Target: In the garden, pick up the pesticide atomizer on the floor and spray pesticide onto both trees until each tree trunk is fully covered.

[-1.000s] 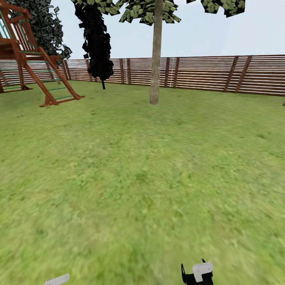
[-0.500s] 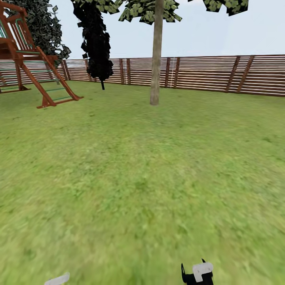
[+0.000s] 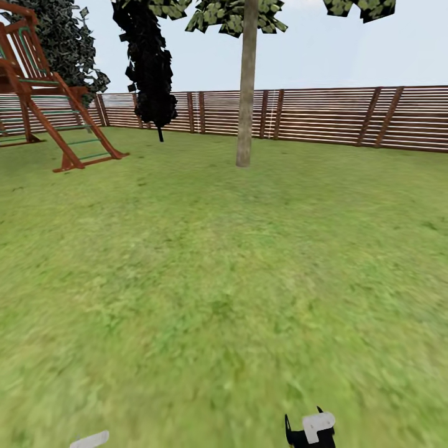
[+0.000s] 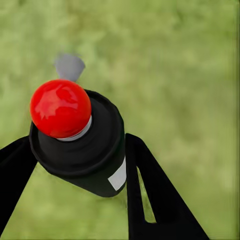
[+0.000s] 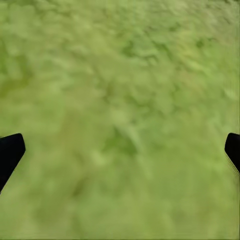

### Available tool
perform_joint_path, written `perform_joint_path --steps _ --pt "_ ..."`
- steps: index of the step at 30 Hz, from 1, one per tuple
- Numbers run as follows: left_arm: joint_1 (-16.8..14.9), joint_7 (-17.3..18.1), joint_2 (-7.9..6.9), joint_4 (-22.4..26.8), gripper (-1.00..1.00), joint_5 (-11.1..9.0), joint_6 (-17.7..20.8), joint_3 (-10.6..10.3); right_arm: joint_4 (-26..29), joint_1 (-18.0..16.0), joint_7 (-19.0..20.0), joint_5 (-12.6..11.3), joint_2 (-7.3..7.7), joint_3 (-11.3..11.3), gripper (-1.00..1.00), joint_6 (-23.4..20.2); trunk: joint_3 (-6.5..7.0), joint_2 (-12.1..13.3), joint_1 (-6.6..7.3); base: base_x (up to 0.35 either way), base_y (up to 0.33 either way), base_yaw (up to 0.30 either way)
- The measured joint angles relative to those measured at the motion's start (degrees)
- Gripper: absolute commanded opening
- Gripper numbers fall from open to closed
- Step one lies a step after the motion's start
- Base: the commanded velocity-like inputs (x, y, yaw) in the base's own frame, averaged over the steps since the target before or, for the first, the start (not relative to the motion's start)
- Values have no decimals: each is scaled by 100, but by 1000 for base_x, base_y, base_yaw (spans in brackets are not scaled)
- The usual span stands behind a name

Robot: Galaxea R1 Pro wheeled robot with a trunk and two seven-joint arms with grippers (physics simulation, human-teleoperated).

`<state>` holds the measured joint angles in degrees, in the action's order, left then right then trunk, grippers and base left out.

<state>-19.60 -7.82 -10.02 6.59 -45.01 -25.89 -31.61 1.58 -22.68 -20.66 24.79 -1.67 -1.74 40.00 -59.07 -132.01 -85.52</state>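
The pesticide atomizer (image 4: 82, 145) is a black can with a round red cap and a small white label. My left gripper (image 4: 75, 150) is shut on it, one black finger on each side of the can, above blurred grass. My right gripper (image 5: 120, 150) is open over the lawn, its two fingertips far apart with nothing between them. In the head view one tree stands ahead across the garden's grass. Its bare grey-brown tree trunk (image 3: 246, 93) rises straight to dark angular leaves at the top. I see no white specks of pesticide on it from here.
A brown slat fence (image 3: 323, 115) closes off the far side. A wooden play frame with a ladder (image 3: 56, 106) stands at the left, and a black conifer (image 3: 149, 68) is beside it. Open lawn (image 3: 218, 261) lies between me and the tree. Parts of my arms (image 3: 311, 429) show at the bottom edge.
The whole head view has crept forward: the tree base sits slightly lower and the play frame has drifted left. Both arm parts keep their place in the picture.
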Motion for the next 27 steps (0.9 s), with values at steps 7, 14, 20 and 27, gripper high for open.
perform_joint_path --steps 7,14,20,27 --pt "0 0 0 0 -100 0 -4 4 0 0 -2 0 0 -1 100 -1 0 0 0 340 0 0" --pt "0 0 0 0 -100 0 -4 3 0 0 -3 0 0 -2 100 1 0 0 0 340 0 0" --pt "0 0 0 0 -100 0 -4 4 0 0 -1 0 0 -1 100 1 0 0 0 340 -27 0" --pt "0 0 0 0 -100 0 -2 4 0 0 -1 0 0 0 100 -1 0 0 0 340 -79 0"
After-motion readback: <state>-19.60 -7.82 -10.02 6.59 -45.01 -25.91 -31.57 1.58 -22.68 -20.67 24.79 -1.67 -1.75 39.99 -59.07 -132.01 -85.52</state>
